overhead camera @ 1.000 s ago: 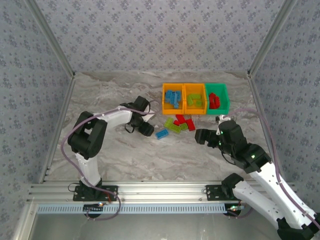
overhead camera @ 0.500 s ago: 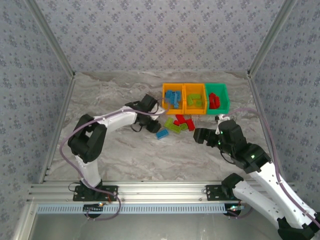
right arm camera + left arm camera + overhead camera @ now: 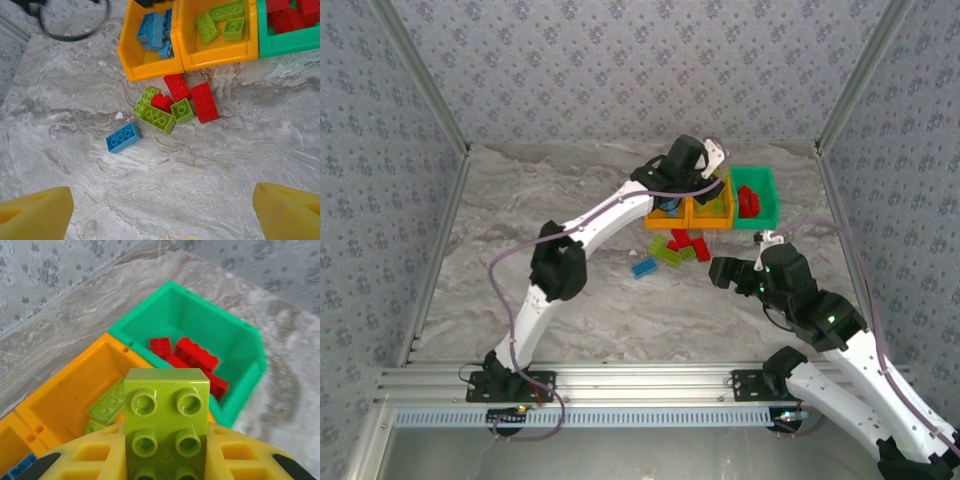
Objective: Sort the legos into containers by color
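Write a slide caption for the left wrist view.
Left fingers clamp a lime brick over the orange bin holding lime bricks, beside the green bin of red bricks.

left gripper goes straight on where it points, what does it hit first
Likely the green bin with the red bricks; the held lime brick leads. Depth is unclear.

Bench (image 3: pixel 510 190): grey-white marble-patterned top, evenly lit.
Walls (image 3: pixel 620 70): three (left, far, right), grey-blue paper with a small repeating floral motif.
Aluminium posts (image 3: pixel 425 80): two, slanting at the far corners.
Aluminium rail (image 3: pixel 640 380): along the near edge.
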Available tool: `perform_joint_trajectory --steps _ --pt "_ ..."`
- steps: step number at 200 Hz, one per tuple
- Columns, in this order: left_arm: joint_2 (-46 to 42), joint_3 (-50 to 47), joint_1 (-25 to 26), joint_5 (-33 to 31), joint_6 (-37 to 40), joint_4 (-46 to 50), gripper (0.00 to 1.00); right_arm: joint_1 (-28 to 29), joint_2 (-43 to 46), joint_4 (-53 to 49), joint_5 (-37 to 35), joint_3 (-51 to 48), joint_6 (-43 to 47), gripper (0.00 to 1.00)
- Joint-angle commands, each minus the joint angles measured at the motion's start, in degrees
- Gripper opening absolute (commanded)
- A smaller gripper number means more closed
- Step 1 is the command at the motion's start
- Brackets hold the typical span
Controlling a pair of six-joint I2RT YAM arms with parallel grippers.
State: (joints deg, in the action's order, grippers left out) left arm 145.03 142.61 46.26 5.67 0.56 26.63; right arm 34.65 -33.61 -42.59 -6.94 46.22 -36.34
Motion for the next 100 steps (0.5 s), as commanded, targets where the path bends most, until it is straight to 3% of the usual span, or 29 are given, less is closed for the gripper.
perform_joint_trajectory --steps 1,21,71,89,100 --pt "6.7 12.4 0.0 -2.7 0.3 7.5 0.30 0.5 1.3 -2.5 -1.6 0.1 -2.2 0.95" --pt "9.6 17.9 -0.1 -2.8 -0.4 9.2 0.51 0.5 1.3 -2.9 -1.8 0.2 -2.1 0.95" --pt "1.1 15.2 0.2 3.4 3.1 16.6 0.54 0.5 -1.8 -3.1 -5.8 -1.4 -0.2 0.96" --pt "-8.5 5.3 0.9 5.2 5.6 17.1 0.54 0.5 -7.7 -4.5 -8.3 -2.0 3.6 0.96" --pt "-18.3 -9.4 1.4 4.6 6.7 10.4 0.54 0.4 -12.8 -4.1 -8.6 -2.3 5.4 0.96"
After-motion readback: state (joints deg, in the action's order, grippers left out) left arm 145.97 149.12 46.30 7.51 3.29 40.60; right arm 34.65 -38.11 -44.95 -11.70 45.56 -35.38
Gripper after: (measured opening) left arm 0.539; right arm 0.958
